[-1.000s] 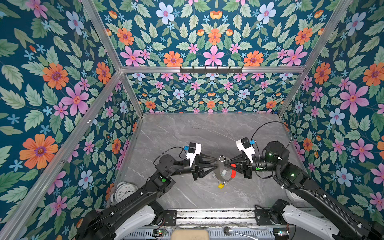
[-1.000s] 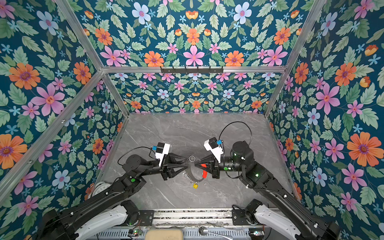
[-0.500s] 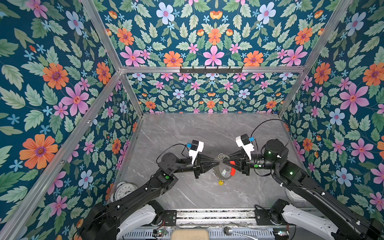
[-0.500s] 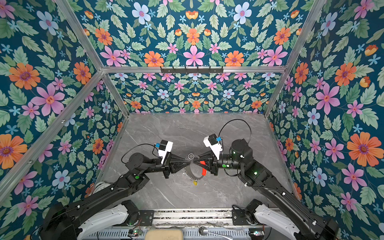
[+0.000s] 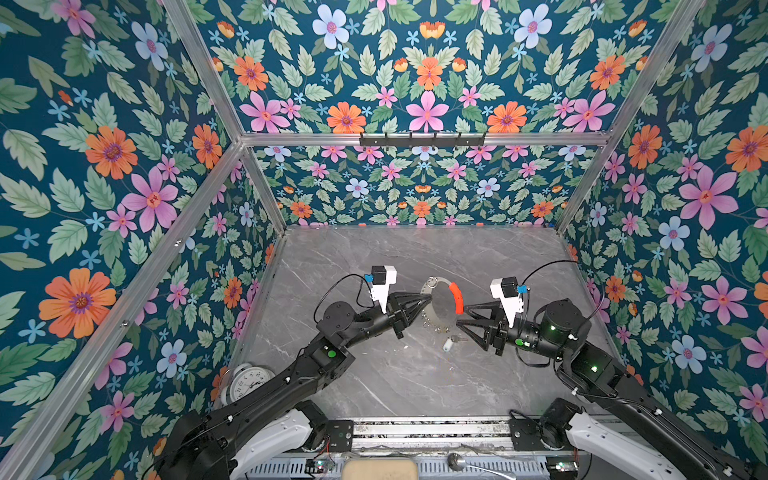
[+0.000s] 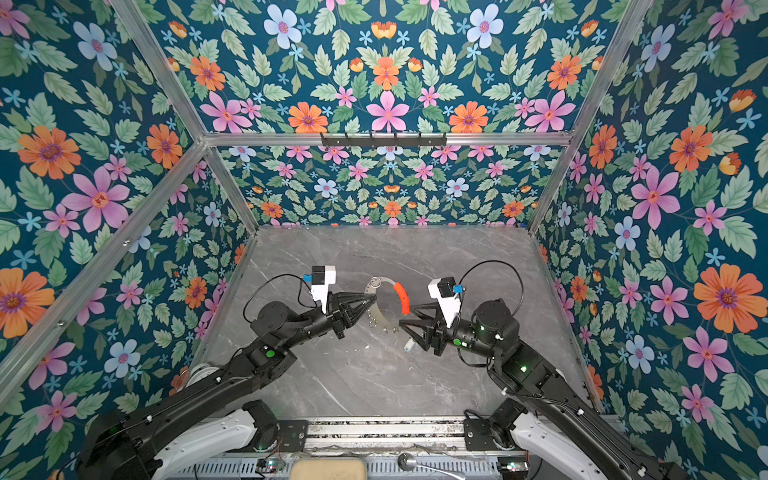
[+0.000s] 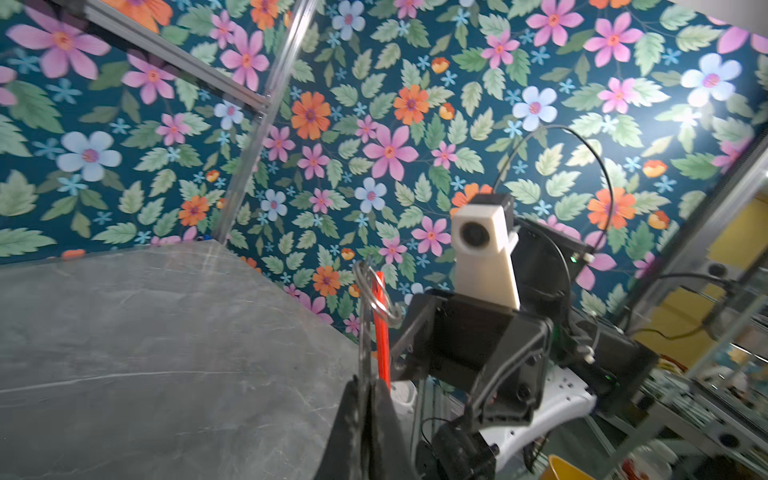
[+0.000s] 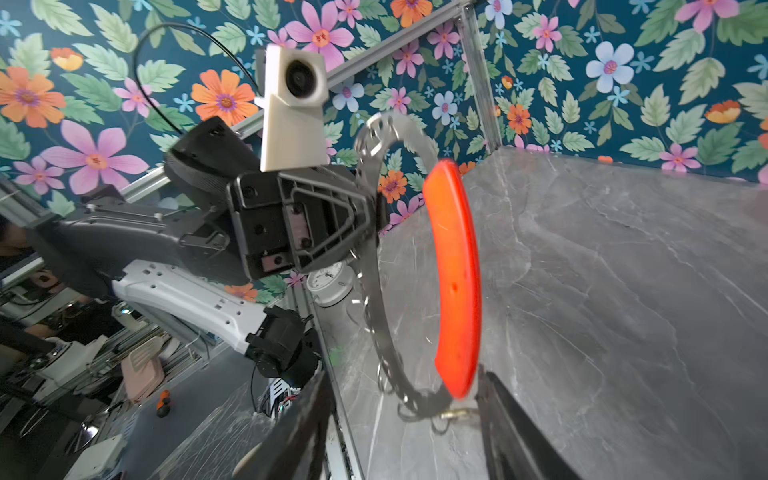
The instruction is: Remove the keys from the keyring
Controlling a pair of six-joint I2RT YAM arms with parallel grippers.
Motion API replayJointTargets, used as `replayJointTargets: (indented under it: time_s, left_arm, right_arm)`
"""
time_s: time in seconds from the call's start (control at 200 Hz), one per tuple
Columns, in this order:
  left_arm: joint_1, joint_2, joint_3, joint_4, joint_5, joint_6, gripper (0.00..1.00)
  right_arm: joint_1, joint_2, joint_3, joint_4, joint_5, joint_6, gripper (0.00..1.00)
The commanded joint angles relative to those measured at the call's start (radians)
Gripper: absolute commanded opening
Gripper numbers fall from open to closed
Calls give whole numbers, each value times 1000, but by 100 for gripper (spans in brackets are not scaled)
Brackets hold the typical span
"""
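My left pincer (image 5: 428, 300) clamps the keyring (image 5: 456, 296) by its grey band, upright above the bench (image 5: 395, 374). The right pincer (image 5: 460, 316) gapes, released, beside the red section. That single thin-edge grip could let the ring pivot or slip.

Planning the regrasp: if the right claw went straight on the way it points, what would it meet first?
Likely the red section of the keyring, just ahead of the open right claw; depth unclear.

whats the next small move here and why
Probably lower the open right hand onto the white-tagged key beside the keyring's lower end and close on it: the left hand is shut on the keyring, holding it up, and the right hand holds nothing.
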Motion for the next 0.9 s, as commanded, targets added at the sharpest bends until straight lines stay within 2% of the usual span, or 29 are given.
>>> replayJointTargets:
  time_s: [0.0, 0.1, 0.16, 0.645, 0.895]
  left_arm:
    - [-4, -5, 11, -24, -157, 14, 0]
    - [-8, 0, 8, -15, -171, 7, 0]
    - [-9, 4, 9, -7, -166, 5, 0]
    - [-20, 3, 9, -12, -173, 4, 0]
    - [-20, -5, 1, -20, -178, 5, 0]
  right_arm:
    - [45, 1, -33, 55, 126, -9, 57]
    - [134, 41, -38, 49, 265, -67, 57]
    - [166, 71, -32, 50, 308, -94, 57]
    - [182, 207, 9, 100, 366, -141, 53]
    - [182, 216, 24, 79, 378, -150, 32]
